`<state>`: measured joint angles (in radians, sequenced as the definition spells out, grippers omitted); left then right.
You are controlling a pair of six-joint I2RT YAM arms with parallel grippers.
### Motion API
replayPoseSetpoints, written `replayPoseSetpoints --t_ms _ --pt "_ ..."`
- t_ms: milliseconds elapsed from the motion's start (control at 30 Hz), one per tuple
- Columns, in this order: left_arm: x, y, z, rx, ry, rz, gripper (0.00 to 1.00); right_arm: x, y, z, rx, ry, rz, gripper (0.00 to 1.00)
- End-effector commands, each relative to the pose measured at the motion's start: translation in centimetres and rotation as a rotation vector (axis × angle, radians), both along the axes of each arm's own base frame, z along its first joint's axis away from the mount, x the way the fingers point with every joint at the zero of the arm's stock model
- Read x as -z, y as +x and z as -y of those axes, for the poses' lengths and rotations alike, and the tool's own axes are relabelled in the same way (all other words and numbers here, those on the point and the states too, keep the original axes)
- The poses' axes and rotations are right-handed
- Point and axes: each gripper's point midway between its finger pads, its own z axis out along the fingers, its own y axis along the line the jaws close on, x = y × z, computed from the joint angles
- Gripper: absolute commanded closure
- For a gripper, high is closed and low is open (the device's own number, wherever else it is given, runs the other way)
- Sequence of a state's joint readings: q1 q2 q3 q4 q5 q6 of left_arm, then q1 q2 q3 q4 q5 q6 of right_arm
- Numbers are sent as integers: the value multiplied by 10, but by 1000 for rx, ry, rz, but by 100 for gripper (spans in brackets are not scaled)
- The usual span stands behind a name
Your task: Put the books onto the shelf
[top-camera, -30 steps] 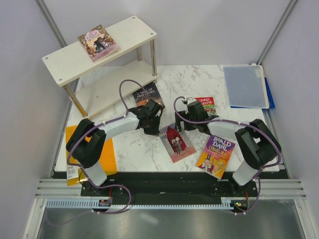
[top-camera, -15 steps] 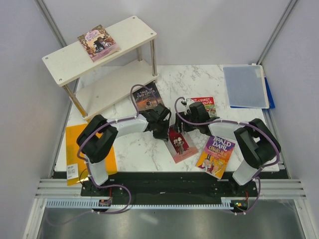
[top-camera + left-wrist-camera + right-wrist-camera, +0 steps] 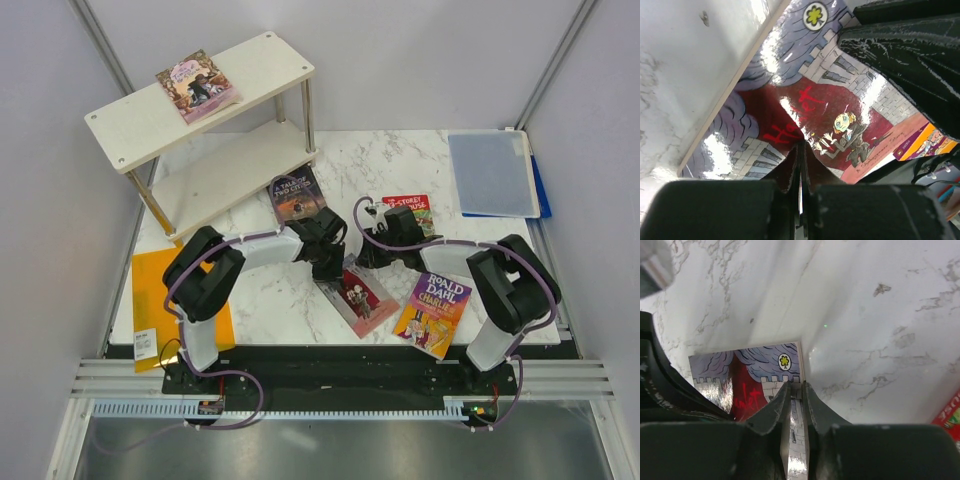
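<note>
Now: lilac castle book [image 3: 362,295] lying mid-worktop [image 3: 380,160], toward near edge, both arms meeting over it. Right jaws standing narrow, pinching book's edge beside clover emblem [image 3: 784,360]. Left jaws pressing fully together, holding nothing, tips resting on book's red cover art. Pink book [image 3: 196,86] sitting on top board of shelf [image 3: 260,70] at far left corner. "A Tale of Two Cities" [image 3: 297,193] and Treehouse book [image 3: 412,208] lying mid-worktop behind arms. Roald Dahl book [image 3: 434,313] lying by near edge, right side.
</note>
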<state>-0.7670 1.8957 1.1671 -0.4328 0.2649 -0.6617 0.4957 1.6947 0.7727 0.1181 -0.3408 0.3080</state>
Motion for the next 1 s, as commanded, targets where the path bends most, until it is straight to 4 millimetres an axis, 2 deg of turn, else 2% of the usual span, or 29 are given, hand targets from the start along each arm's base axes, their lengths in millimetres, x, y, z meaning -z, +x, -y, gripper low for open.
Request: replayPoseSetpoints --t_ms 0,133,300,533,700,833,933,967 --pt "64 0 -25 -41 178 -10 98 11 -96 -28 -243 139 -371 77" --pt "76 -4 -39 -51 258 -32 98 16 -106 -24 -267 123 -420 70" --pt "83 -1 -59 -99 370 -32 98 15 -113 -17 -277 90 -439 67" --pt "103 1 -86 -149 448 -73 98 2 -121 -13 -282 86 -452 72" --pt "111 11 -112 -197 493 -82 98 -7 -123 -19 -318 127 -461 78" --pt "114 18 -129 -223 534 -78 98 -13 -125 -25 -349 176 -470 79" --pt "116 21 -134 -231 541 -86 98 -22 -129 -31 -374 231 -475 73" --pt "117 23 -134 -230 543 -84 98 -25 -131 -32 -385 249 -482 68"
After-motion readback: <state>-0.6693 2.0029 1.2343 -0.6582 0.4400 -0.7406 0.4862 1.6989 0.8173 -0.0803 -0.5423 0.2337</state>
